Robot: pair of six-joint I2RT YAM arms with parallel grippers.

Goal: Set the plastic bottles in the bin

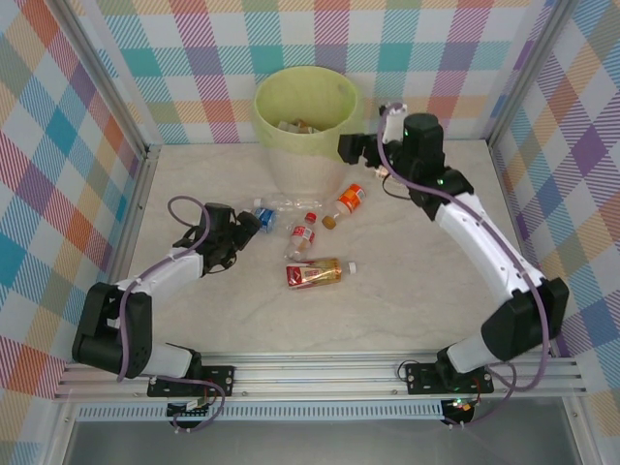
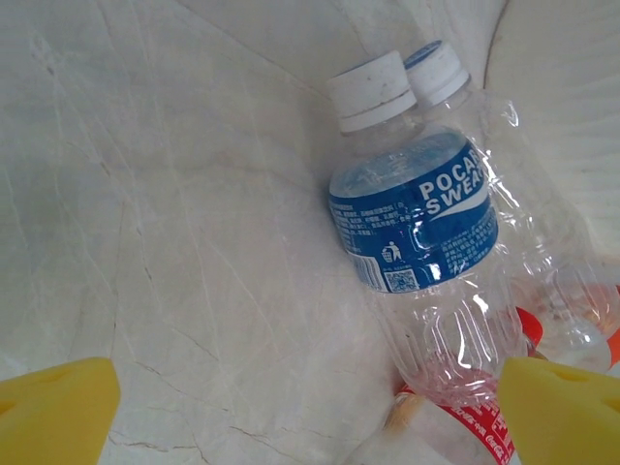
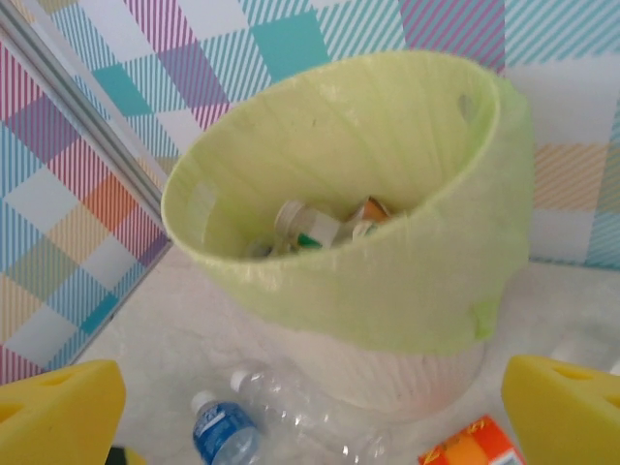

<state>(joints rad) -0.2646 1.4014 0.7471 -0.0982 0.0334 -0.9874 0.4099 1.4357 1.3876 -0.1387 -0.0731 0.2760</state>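
While the left gripper stands spread before a blue-labelled bottle, the right gripper hangs spread and empty facing the bin at the table's far edge.

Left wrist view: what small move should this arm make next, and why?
Probably ease the open left gripper forward and sideways: the blue-labelled bottle lies on the table just ahead, off toward one pad, not yet between the pads.

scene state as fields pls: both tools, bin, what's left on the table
left tool: open, empty, Pocari Sweat bottle lying just ahead
right tool: open, empty, facing the bin
bin: upright, bag-lined, a few bottles inside
table: about five bottles lying loose, including orange-capped bottle
task: unfinished
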